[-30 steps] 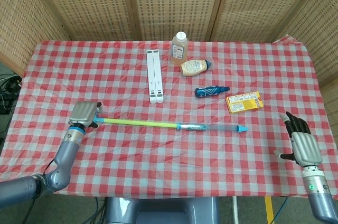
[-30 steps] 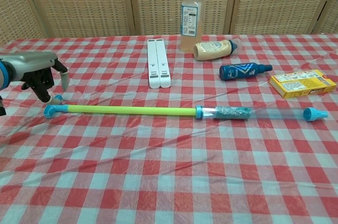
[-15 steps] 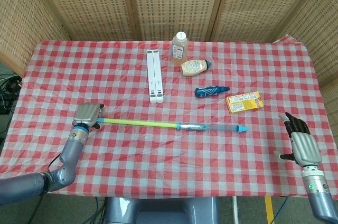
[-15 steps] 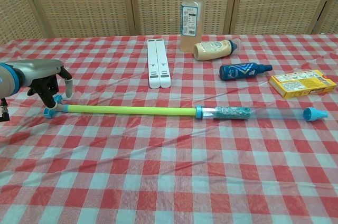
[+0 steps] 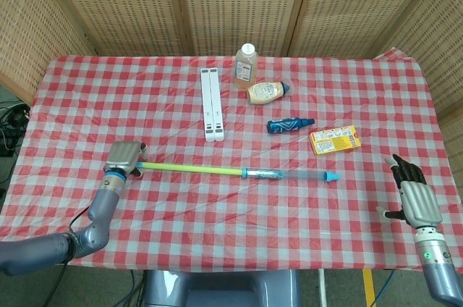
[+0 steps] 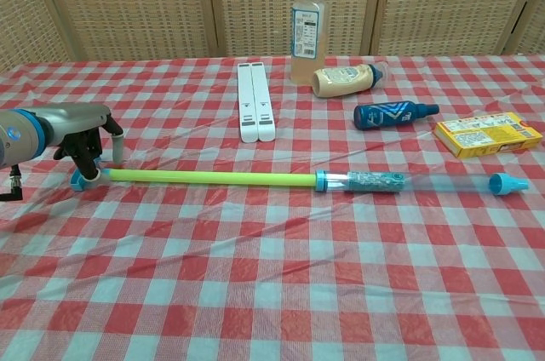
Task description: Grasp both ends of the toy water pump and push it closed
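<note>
Left robot hand (image 6: 83, 133) over toy water pump (image 6: 281, 179) handle end — fingers curled down.

left hand (image 6: 85, 135) is covering the toy water pump (image 6: 213, 177) handle end so contact is unclear, right hand (image 5: 414, 195) is sitting outside chest view, bottle (image 6: 306, 33) label text is reading too small.

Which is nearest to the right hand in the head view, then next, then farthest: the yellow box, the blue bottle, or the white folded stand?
Measured from the right hand at the table's near right edge:
1. Yellow box, right side of the table, nearest.
2. Blue bottle, lying just left of the box.
3. White folded stand, left of centre toward the back, farthest.
</note>
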Controlling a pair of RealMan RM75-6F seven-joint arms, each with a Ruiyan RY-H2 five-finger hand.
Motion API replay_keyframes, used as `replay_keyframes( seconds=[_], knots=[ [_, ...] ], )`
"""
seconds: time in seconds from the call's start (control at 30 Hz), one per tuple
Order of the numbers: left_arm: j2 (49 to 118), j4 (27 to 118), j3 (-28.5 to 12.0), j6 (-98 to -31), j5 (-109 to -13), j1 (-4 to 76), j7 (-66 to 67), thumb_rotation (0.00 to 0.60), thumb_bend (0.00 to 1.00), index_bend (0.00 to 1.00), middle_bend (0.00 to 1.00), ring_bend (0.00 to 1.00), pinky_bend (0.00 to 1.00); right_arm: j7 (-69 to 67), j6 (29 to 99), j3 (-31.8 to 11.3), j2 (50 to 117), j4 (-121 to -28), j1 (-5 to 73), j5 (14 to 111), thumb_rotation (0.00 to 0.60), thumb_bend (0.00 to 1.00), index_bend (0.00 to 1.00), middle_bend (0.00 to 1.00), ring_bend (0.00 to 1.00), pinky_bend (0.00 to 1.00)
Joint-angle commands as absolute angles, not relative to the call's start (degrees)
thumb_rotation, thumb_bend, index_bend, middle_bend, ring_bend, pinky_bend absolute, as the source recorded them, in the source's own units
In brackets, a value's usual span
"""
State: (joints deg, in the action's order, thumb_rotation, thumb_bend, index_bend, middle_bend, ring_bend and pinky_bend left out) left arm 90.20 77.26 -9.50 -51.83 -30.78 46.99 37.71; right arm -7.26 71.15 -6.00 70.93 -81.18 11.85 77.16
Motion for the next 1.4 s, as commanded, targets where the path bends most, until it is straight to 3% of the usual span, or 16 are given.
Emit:
replay_keyframes(
  seconds=[0.03,0.5,0.77,0.9,1.07,1.27,1.33,1.4],
  knots=[
    [90.53,76.68,-9.33,-51.54,-30.63,47.28,37.63,0.600,0.29,0.48,0.90,0.84,0.73,-7.27,71.06,-5.97,70.98,-81.10,11.88,77.17,0.600,0.15,0.00,0.00,0.00,0.00],
    [92.35,73.19,-8.59,-50.16,-29.87,48.01,36.84,0.600,0.30,0.56,0.90,0.84,0.73,-7.72,70.74,-5.96,71.49,-80.33,12.04,77.21,0.600,0.15,0.00,0.00,0.00,0.00],
    [90.45,76.33,-9.28,-52.28,-32.59,47.21,34.59,0.600,0.49,0.65,0.90,0.84,0.73,-7.90,71.17,-5.94,71.46,-80.42,11.91,77.53,0.600,0.14,0.00,0.00,0.00,0.00],
    [86.86,82.23,-10.24,-56.18,-35.69,46.08,33.13,0.600,0.57,0.76,0.91,0.85,0.73,-7.88,71.75,-5.90,71.24,-81.02,11.75,77.94,0.600,0.15,0.00,0.00,0.00,0.00],
    [84.00,86.77,-10.94,-59.16,-37.71,44.97,32.01,0.600,0.63,0.85,0.94,0.88,0.75,-7.78,72.64,-5.75,70.97,-81.85,11.55,78.77,0.600,0.15,0.00,0.00,0.00,0.00],
    [81.00,90.68,-12.06,-61.76,-40.25,43.26,29.09,0.600,0.64,0.87,0.95,0.89,0.77,-8.17,74.77,-6.02,70.64,-83.37,11.00,79.71,0.600,0.15,0.04,0.00,0.00,0.00],
    [80.17,91.64,-12.31,-62.61,-41.14,42.78,28.39,0.600,0.64,0.88,0.95,0.89,0.77,-8.60,75.86,-6.55,70.83,-83.74,10.77,79.66,0.600,0.15,0.10,0.05,0.02,0.05],
    [79.22,92.80,-12.62,-63.34,-41.92,42.22,27.56,0.600,0.64,0.88,0.95,0.89,0.77,-9.07,77.24,-7.43,71.17,-84.26,10.59,79.47,0.600,0.15,0.18,0.19,0.14,0.18]
  ],
)
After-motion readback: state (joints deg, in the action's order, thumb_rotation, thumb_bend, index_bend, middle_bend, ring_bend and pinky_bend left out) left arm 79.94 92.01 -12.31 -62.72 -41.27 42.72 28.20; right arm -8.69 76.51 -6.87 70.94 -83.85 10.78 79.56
